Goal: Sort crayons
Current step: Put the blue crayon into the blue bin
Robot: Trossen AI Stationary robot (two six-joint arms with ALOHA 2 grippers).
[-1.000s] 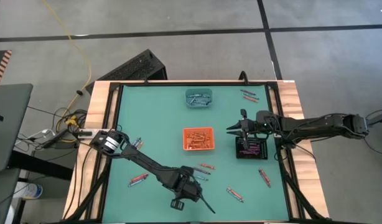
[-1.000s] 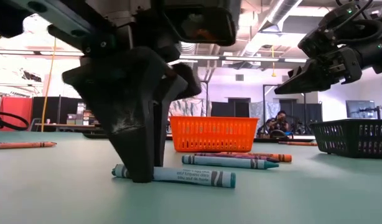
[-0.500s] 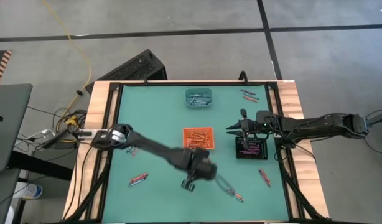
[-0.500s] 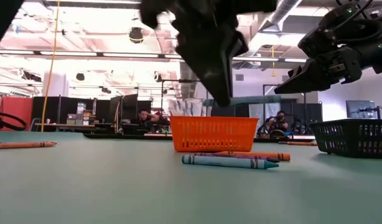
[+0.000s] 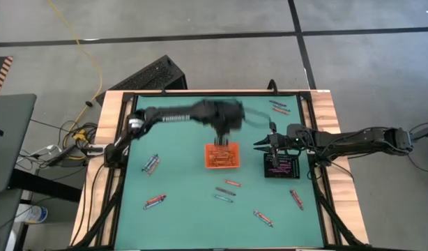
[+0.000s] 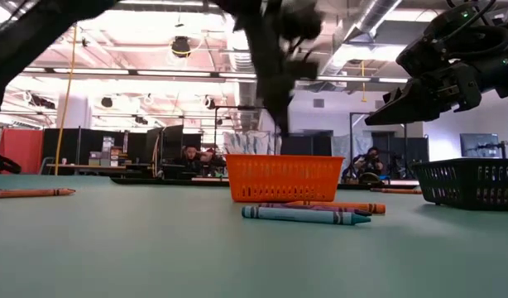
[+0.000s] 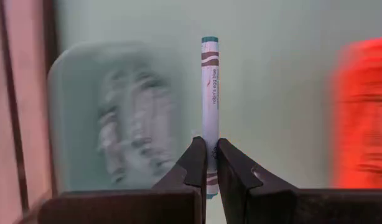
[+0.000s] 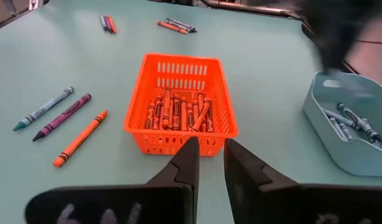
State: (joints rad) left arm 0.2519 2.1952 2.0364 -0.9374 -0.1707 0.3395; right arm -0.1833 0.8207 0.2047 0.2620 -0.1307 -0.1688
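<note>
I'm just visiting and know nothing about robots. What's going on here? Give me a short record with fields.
job: sorting crayons by colour into trays
left gripper: shut on a blue crayon, in the air between the orange tray and the teal tray
right gripper: waiting above the black tray, holding nothing visible
orange tray: holds orange-red crayons
teal tray: holds blue-grey crayons
loose crayons: several lie on the green mat, among them a teal, a purple and an orange one side by side
</note>
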